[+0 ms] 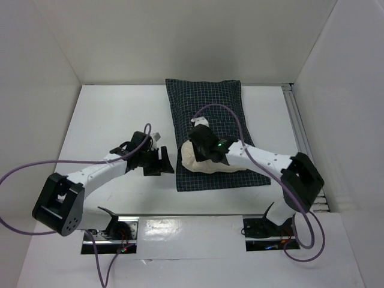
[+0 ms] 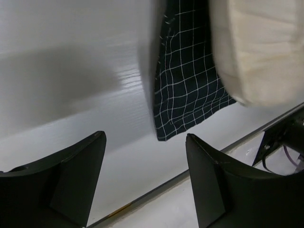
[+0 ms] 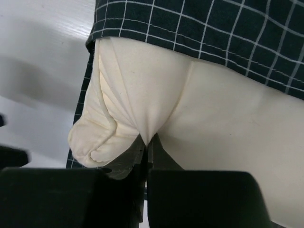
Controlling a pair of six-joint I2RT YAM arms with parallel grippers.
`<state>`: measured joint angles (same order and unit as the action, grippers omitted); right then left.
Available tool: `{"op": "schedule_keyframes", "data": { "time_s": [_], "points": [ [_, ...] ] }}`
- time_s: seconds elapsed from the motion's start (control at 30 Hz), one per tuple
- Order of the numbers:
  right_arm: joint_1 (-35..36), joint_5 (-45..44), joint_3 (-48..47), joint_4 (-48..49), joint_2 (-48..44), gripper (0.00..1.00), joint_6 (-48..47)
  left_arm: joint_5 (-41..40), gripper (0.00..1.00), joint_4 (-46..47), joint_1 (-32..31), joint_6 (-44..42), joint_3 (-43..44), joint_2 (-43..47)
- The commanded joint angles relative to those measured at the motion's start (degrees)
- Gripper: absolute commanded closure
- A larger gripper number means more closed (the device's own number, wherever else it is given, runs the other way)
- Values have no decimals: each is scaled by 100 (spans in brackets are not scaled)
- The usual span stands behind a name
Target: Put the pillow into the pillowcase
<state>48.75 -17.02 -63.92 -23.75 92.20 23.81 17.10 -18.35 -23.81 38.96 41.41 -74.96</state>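
Both reach inward: right end effector pinches pillow on pillowcase; left end effector spread, alongside.

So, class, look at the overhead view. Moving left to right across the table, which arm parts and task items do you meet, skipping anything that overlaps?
In order: left arm's black shoulder joint → left gripper → pillow → right arm's black shoulder joint.
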Motion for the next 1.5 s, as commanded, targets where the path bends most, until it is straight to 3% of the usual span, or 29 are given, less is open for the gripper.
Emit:
{"op": "schedule_keyframes", "data": {
  "time_s": [0.0, 0.17, 0.4, 0.47, 0.53, 0.57, 0.6, 0.83, 0.97, 1.23, 1.47],
  "points": [
    [-181, 391, 73, -67, -992, 100, -341, 399, 19, 850, -316, -134, -98, -387],
    [-314, 761, 21, -393, -1459, 100, -561, 399, 19, 1473, -861, 50, -98, -870],
    [-366, 814, 73, -447, -1583, 100, -562, 338, 18, 2203, -976, 217, -265, -1038],
    [-366, 814, 73, -447, -1583, 100, -562, 469, 22, 2396, -1029, 419, -334, -1091],
    [-366, 814, 73, -377, -1522, 100, -562, 715, 57, 2871, -1029, 586, -405, -1161],
    [-366, 814, 73, -376, -1469, 100, -562, 715, 88, 2942, -1029, 821, -405, -1161],
    [-366, 814, 73, -324, -1373, 100, -562, 715, 100, 2942, -1029, 928, -405, -1161],
    [-366, 260, -1015, -577, -924, 100, -799, 856, 100, 2732, -1029, 1271, -318, -118],
    [-366, 207, -1728, -947, -871, 100, -940, 926, 100, 2476, -1029, 1570, -492, 1347],
    [-366, 330, -597, -360, -240, 100, -949, 962, 100, 1994, -1187, 1755, -1318, 2879],
    [-489, 383, -1243, -7, 314, 100, -843, 734, 100, 1089, -1591, 1764, -1144, 3742]
  ]
}}
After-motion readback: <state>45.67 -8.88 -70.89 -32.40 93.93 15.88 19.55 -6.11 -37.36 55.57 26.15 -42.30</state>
